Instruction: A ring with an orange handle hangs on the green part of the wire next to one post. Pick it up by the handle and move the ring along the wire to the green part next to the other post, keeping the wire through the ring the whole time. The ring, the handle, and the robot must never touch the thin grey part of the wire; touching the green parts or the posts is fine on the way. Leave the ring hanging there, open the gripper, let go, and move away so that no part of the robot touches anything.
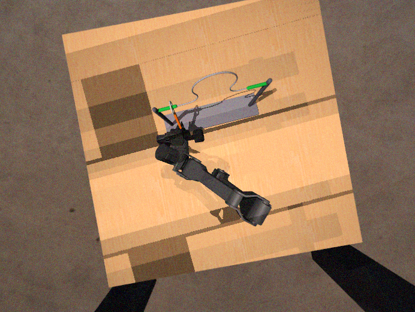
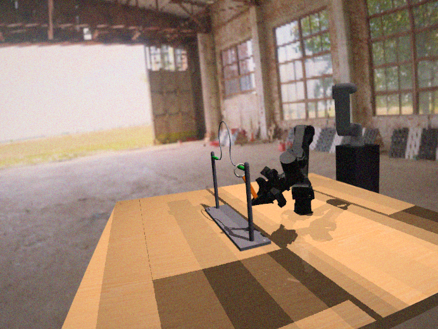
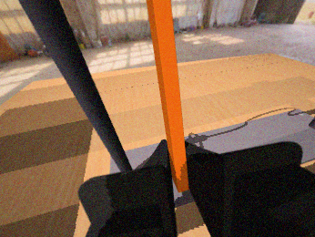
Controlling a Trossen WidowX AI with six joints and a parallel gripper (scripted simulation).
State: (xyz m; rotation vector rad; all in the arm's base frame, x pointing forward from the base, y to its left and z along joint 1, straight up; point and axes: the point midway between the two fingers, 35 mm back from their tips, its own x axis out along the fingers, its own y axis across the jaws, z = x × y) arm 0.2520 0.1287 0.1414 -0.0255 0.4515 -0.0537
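Note:
The ring (image 1: 171,106) (image 2: 239,171) hangs around the green part (image 1: 164,108) (image 2: 240,166) of the wire, beside the left post (image 1: 165,117) (image 2: 248,205) (image 3: 75,77). Its orange handle (image 1: 177,120) (image 2: 252,190) (image 3: 166,82) slants down from the ring. My gripper (image 1: 182,129) (image 2: 261,195) (image 3: 168,142) is shut on the handle's lower end. The thin grey wire (image 1: 214,75) (image 2: 223,139) loops up and over to the other green part (image 1: 255,86) (image 2: 214,156) at the far post (image 1: 258,93) (image 2: 214,183). The ring itself is out of the wrist view.
Both posts stand on a flat grey base plate (image 1: 231,108) (image 2: 230,223) (image 3: 259,132) on the wooden table (image 1: 140,207). The arm's base (image 1: 255,209) (image 2: 302,199) stands on the table behind the gripper. A black pedestal (image 2: 357,166) stands beyond the table.

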